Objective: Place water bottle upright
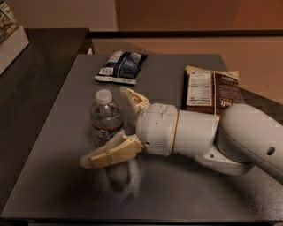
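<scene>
the arm (230, 137) reaches in from the right edge, low over the desk (199, 194), its thick white wrist lying nearly level and pointing left. the hand (104, 126) is spread wide: one tan finger (135, 100) angles up and back just right of the bottle (106, 119), the other (110, 153) stretches forward and left, crossing in front of the bottle's base. the bottle stands upright between them with its white cap (104, 96) on top and its dark label band low on the body (whether either finger touches it, i cannot tell).

left of the bottle the desk is bare out to its left edge, and the near strip in front of the lower finger is bare too, down to the front edge. behind the bottle a blue snack bag (121, 66) lies flat near the far edge, well apart from it. a brown packet (212, 90) lies flat at the far right, just beyond the wrist, partly hidden by the arm.

the desk top is matte dark grey, with a faint sheen under the hand. a darker counter (40, 66) runs along the left side, carrying a white box (9, 42) at the top left corner. beyond the desk lie a tan floor (177, 44) and a pale wall (62, 13).
</scene>
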You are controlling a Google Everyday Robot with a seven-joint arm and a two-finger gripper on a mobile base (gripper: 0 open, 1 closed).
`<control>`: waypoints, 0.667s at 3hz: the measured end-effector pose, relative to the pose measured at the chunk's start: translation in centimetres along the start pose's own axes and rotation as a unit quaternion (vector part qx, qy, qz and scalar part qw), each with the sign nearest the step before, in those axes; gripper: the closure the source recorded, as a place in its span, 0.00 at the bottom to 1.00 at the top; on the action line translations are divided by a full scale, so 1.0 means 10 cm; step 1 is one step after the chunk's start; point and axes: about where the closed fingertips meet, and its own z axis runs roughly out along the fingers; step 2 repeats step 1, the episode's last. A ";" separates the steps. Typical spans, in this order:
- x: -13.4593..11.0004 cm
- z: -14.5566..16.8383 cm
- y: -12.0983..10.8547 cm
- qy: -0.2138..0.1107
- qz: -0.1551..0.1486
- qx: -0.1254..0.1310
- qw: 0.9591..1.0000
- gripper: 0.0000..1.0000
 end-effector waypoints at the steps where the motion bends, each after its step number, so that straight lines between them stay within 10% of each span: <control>1: 0.00 0.00 0.00 0.000 0.000 0.000 1.000 0.00; 2: 0.00 0.00 0.00 0.000 0.000 0.000 1.000 0.00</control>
